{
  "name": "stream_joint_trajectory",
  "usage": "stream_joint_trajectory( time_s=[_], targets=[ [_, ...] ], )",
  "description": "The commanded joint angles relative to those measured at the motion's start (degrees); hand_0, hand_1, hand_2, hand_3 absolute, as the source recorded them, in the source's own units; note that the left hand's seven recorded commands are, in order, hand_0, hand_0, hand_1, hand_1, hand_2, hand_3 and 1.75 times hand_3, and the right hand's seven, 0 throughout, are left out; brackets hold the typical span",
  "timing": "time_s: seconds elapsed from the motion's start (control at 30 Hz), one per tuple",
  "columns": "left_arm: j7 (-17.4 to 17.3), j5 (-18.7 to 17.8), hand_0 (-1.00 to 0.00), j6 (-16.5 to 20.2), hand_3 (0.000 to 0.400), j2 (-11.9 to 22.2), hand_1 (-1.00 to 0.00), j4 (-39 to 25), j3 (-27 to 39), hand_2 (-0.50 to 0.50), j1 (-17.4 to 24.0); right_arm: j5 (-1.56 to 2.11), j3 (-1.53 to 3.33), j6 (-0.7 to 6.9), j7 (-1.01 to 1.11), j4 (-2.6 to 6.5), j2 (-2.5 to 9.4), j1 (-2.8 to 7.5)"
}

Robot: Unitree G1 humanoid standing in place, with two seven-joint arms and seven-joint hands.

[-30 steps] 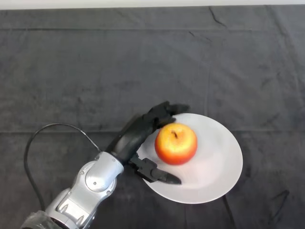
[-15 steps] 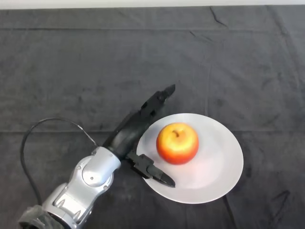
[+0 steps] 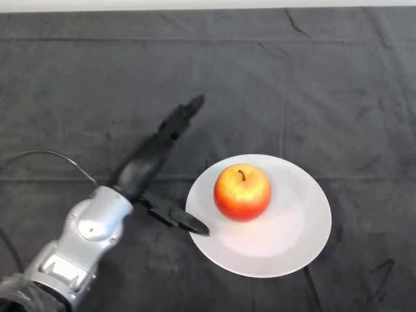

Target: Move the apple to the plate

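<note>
A red and yellow apple [image 3: 242, 192] sits upright on a white plate [image 3: 292, 227], left of the plate's middle. My left hand [image 3: 147, 161] is open to the left of the plate, with its fingers straight and pointing up and away. Its thumb [image 3: 177, 218] reaches to the plate's left rim. The hand is apart from the apple and holds nothing.
The table is covered by a dark wrinkled cloth [image 3: 292, 84]. A pale strip [image 3: 195, 4] runs along the far edge of the table at the top of the view.
My left hand has let go of the apple and straightened its fingers. It has moved back to the left, off the plate. The apple stays on the plate.
</note>
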Motion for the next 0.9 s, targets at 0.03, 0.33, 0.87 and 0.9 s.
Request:
stream_joint_trajectory(
  time_s=[0.03,0.33,0.87,0.9],
  targets=[
    [-0.6,-0.9,0.00,-1.7,0.000,3.2,0.00,-3.7,1.8,0.00,1.1,1.20,-0.43,0.09,-0.45,-1.43,-0.98,-0.10],
    [-2.4,-3.8,0.00,-2.8,0.000,7.0,0.00,-5.7,8.2,0.00,4.0,1.20,-0.42,0.08,-0.46,-1.47,-0.96,-0.09],
    [-6.5,-9.3,0.00,-9.8,0.000,13.5,0.00,3.9,21.8,0.00,6.9,1.21,-0.41,0.09,-0.44,-1.42,-1.00,-0.11],
    [-6.6,-9.5,0.00,-10.2,0.000,13.8,0.00,4.8,22.6,0.00,6.9,1.21,-0.41,0.09,-0.44,-1.41,-1.00,-0.11]
  ],
)
